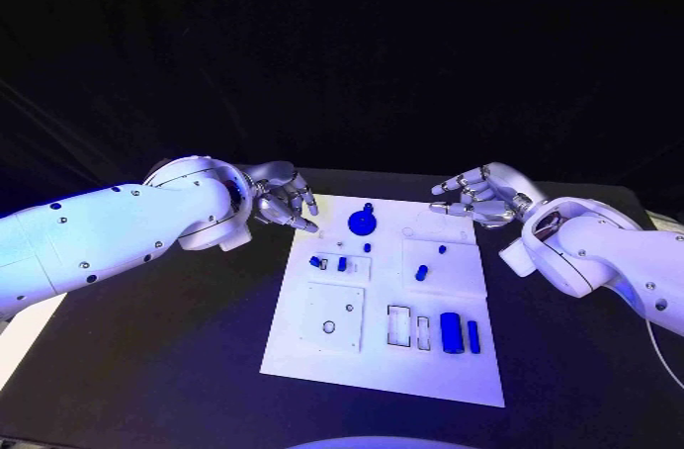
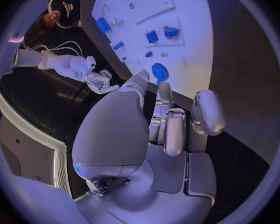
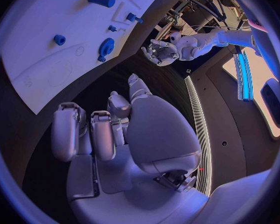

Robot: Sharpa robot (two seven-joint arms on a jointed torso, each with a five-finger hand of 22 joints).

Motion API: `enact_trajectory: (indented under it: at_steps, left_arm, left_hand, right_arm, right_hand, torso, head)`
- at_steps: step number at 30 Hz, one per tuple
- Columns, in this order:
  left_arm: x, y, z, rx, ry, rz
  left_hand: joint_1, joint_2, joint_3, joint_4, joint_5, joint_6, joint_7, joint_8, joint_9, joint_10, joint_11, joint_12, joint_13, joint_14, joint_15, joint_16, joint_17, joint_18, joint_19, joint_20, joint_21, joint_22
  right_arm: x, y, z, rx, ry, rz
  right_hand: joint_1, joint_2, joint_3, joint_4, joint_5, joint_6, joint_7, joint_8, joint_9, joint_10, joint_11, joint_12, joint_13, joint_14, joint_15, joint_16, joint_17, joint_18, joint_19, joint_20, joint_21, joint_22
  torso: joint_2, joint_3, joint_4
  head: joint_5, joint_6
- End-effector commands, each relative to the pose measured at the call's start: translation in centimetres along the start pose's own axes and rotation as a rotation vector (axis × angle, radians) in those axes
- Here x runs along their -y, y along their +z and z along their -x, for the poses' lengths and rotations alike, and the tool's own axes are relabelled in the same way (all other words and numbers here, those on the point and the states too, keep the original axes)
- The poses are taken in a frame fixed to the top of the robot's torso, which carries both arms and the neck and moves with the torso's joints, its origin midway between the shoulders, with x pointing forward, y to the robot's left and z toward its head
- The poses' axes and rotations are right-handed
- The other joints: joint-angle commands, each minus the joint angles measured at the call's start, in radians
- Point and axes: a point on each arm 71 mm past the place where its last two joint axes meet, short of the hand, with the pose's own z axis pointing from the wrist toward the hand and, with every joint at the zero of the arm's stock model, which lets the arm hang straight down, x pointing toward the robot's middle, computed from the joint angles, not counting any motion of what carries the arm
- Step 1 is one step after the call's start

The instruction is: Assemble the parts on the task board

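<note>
Both the left hand and right hand hover empty with fingers loosely spread beside the far corners of the task board, where the parts lie, so reaching for the round blue gear could nudge it aside.

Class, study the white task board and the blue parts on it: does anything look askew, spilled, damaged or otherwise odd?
Nothing stands out. The white task board lies flat and whole on the black table, the small blue parts, such as the round blue gear-like piece, rest on it, and both hands, left hand and right hand, hover empty beside its far end.
</note>
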Motion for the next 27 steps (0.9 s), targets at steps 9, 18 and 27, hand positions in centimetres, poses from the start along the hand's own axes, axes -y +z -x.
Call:
enact_trajectory:
  at_steps: [9,18,27]
  left_arm:
    - [2.0,0.4,-1.1,-0.079,0.460,-0.091]
    - [3.6,0.5,-1.8,-0.044,0.485,-0.189]
    - [4.0,0.3,-2.7,-0.105,0.502,-0.180]
  left_hand:
    - [0.041,0.008,-0.038,-0.014,-0.004,0.020,-0.017,-0.046,-0.061,0.072,-0.015,0.113,0.062,0.086,-0.016,0.044,0.212,-0.004,0.032,-0.018,0.062,0.082]
    - [0.049,0.025,-0.047,-0.017,-0.002,0.074,-0.017,-0.072,-0.108,0.207,-0.016,0.364,0.293,0.105,-0.020,0.079,0.263,-0.034,0.085,-0.024,0.214,0.160]
    - [0.036,0.024,-0.058,-0.010,-0.004,0.111,-0.017,-0.088,-0.129,0.241,-0.015,0.426,0.356,0.105,-0.024,0.079,0.263,-0.041,0.095,-0.027,0.250,0.179]
  right_arm:
    - [0.2,0.0,-0.3,-0.008,-0.003,0.005]
    - [0.2,0.0,-0.5,-0.012,-0.001,0.006]
    - [0.2,0.0,-0.6,-0.011,0.000,0.006]
  right_hand:
    - [-0.007,0.003,-0.005,0.000,0.005,0.006,0.000,-0.002,0.000,-0.005,0.001,0.000,-0.001,0.080,-0.009,-0.006,0.161,0.015,-0.005,-0.003,-0.006,-0.001]
    - [-0.007,0.003,-0.005,0.000,0.005,0.006,0.000,-0.002,0.000,-0.005,0.001,0.000,-0.001,0.080,-0.009,-0.006,0.161,0.015,-0.005,-0.003,-0.006,-0.001]
    - [-0.007,0.003,-0.005,0.000,0.005,0.006,0.000,-0.002,0.000,-0.005,0.001,0.000,-0.001,0.080,-0.009,-0.006,0.161,0.015,-0.005,-0.003,-0.006,-0.001]
  torso:
    - [0.001,-0.0017,0.0028]
    - [0.002,-0.0011,0.0017]
    - [0.002,-0.0007,0.0026]
  head:
    - [-0.002,0.003]
    - [0.006,-0.001]
    - [0.006,-0.002]
